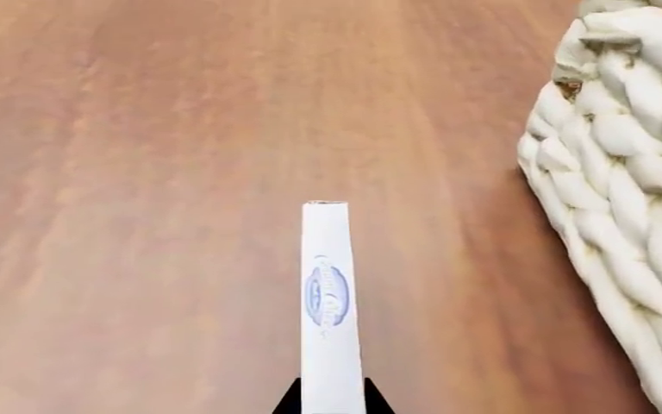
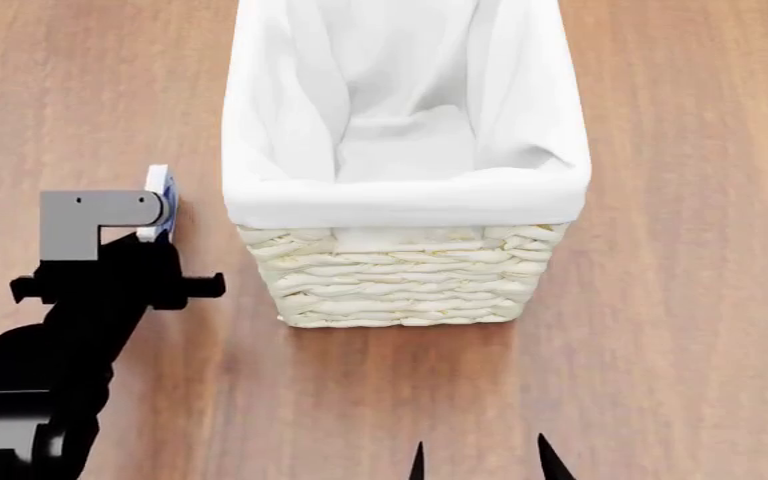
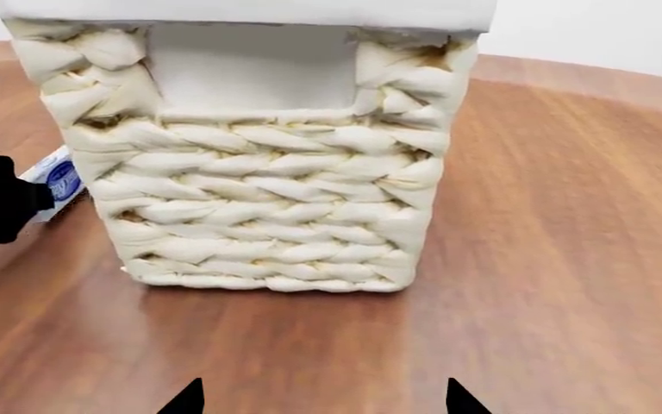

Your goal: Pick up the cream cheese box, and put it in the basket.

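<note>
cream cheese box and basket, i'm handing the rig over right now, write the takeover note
Left gripper: shut on the cream cheese box, held on edge above the wooden table, outside the basket on its left side.
Right gripper: open and holding nothing, in front of the basket's near wall.
Basket: upright on the table, cloth liner folded over the rim, nothing visible inside.
Done: the box is picked up.
Left: raise the box over the rim, move it across above the liner, release it inside.
</note>
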